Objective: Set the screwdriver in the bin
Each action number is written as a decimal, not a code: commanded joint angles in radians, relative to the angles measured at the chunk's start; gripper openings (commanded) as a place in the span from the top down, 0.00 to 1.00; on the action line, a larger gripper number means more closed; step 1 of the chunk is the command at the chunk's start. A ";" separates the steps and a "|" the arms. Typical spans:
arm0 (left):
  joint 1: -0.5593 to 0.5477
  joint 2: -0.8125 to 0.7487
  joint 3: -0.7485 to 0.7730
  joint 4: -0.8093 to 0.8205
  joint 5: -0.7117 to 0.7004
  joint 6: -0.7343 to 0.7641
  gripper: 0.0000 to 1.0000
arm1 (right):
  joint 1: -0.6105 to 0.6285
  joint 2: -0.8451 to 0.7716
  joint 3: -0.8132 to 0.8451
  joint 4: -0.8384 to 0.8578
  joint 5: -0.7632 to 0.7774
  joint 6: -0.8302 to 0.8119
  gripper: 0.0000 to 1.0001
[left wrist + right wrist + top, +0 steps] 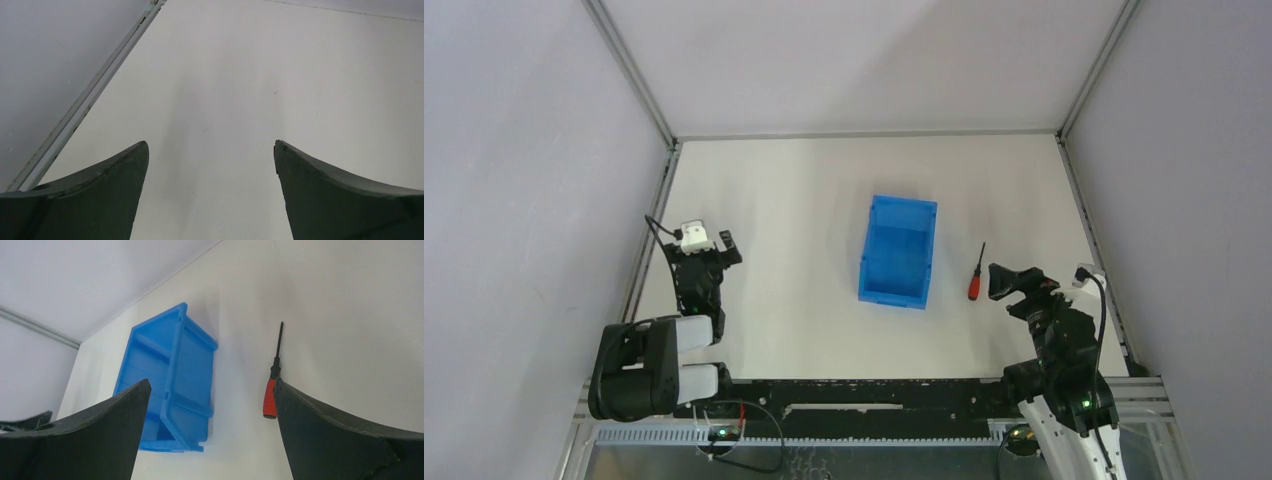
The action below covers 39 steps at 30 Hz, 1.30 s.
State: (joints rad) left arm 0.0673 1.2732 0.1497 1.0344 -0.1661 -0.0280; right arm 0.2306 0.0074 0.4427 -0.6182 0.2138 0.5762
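Note:
The blue bin (898, 251) stands empty at the table's middle, its low front edge toward me; it also shows in the right wrist view (170, 375). The screwdriver (975, 274), red handle and thin black shaft, lies flat just right of the bin, shaft pointing away. In the right wrist view the screwdriver (272, 378) lies beside my right finger's inner edge. My right gripper (1012, 282) is open and empty, just right of the red handle, and shows in its own view (210, 390). My left gripper (707, 252) is open and empty at the left, over bare table (210, 150).
A metal rail (652, 225) runs along the table's left edge, also seen in the left wrist view (90, 95). Another rail (1089, 225) lines the right edge. Grey walls close in the table on three sides.

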 commanded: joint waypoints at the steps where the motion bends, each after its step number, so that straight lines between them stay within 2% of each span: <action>1: -0.005 -0.014 0.041 0.029 -0.009 0.002 0.00 | -0.001 -0.064 0.013 0.036 0.088 0.071 0.00; 4: -0.005 -0.014 0.041 0.029 -0.010 0.002 0.00 | -0.001 -0.064 0.031 0.076 0.106 0.082 0.00; 7: -0.006 -0.014 0.041 0.029 -0.009 0.003 0.00 | -0.001 -0.046 0.065 0.198 0.002 -0.011 0.00; 10: -0.005 -0.014 0.041 0.029 -0.009 0.002 0.00 | -0.001 0.067 0.147 0.270 -0.052 -0.075 0.03; 12: -0.006 -0.014 0.041 0.029 -0.010 0.002 0.00 | -0.001 0.207 0.265 0.230 -0.053 -0.130 0.04; 15: -0.006 -0.014 0.041 0.029 -0.009 0.002 0.00 | -0.002 0.493 0.514 0.053 -0.014 -0.205 0.05; 20: -0.005 -0.014 0.042 0.028 -0.009 0.001 0.00 | -0.021 1.023 0.994 -0.403 0.057 -0.277 0.03; 23: -0.005 -0.014 0.041 0.029 -0.009 0.001 0.00 | -0.082 1.314 1.150 -0.652 0.023 -0.268 0.02; 28: -0.005 -0.014 0.041 0.028 -0.009 0.002 0.00 | -0.109 1.463 1.025 -0.520 -0.112 -0.266 0.06; 33: -0.005 -0.014 0.040 0.029 -0.009 0.002 0.00 | -0.109 1.563 0.815 -0.328 -0.148 -0.237 0.12; 39: -0.005 -0.014 0.041 0.029 -0.009 0.002 0.00 | -0.110 1.730 0.701 -0.217 -0.118 -0.252 0.23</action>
State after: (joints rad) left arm 0.0673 1.2732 0.1497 1.0344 -0.1661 -0.0284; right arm 0.1238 1.6611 1.1854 -0.9474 0.0910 0.3374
